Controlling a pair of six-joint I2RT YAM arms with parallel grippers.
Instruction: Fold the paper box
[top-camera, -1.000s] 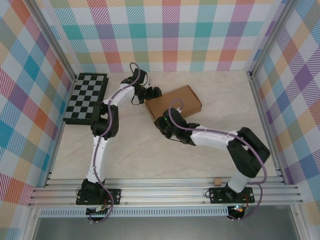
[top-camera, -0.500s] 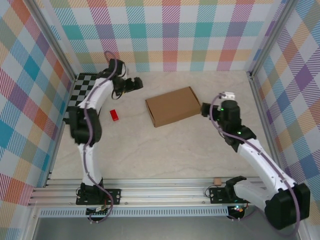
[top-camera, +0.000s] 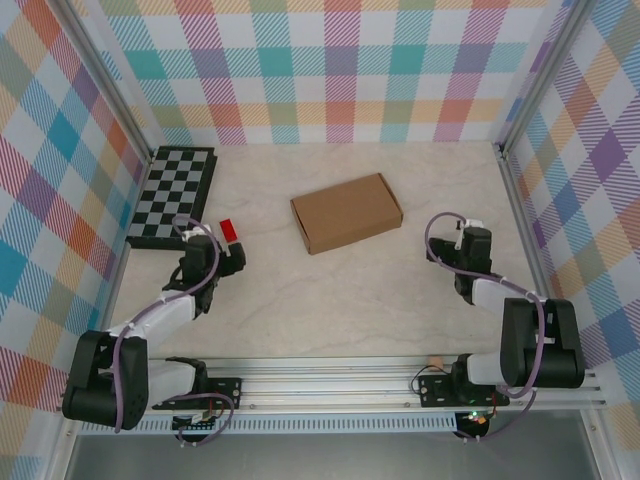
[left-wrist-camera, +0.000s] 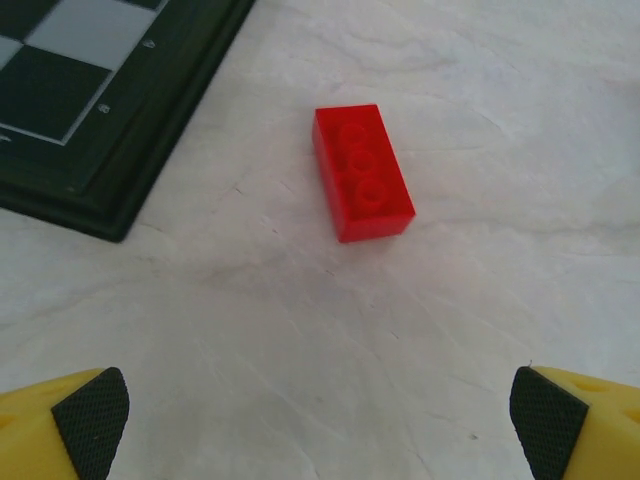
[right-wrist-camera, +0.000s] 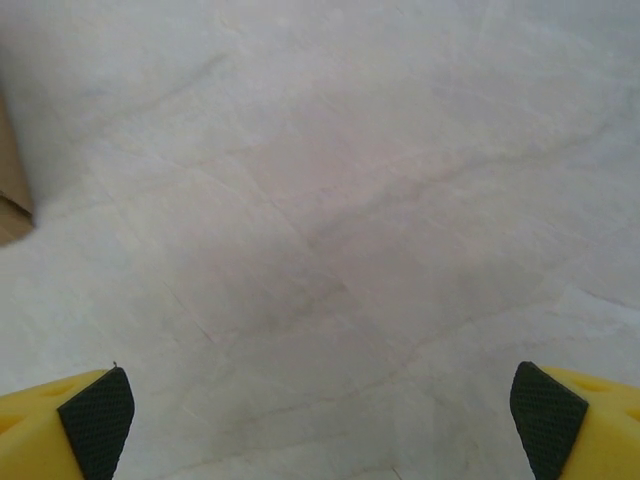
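The paper box (top-camera: 346, 212) is a closed, shallow brown cardboard box lying flat mid-table, slightly turned; its near corner (right-wrist-camera: 10, 205) pokes in at the left edge of the right wrist view. My left gripper (top-camera: 218, 250) is low at the left, well apart from the box, open over bare table (left-wrist-camera: 320, 430). My right gripper (top-camera: 460, 240) hangs to the right of the box, also open (right-wrist-camera: 320, 430), with nothing between its fingers.
A red brick (top-camera: 229, 231) (left-wrist-camera: 362, 172) lies just ahead of the left gripper. The black-and-grey chessboard (top-camera: 172, 195) (left-wrist-camera: 90, 100) sits at the far left. A tiny cardboard scrap (top-camera: 434, 362) rests on the front rail. Plaid walls close in the table.
Both arms have pulled back from the box toward the near edge, the left down the left side, the right to the right. The box has not moved.
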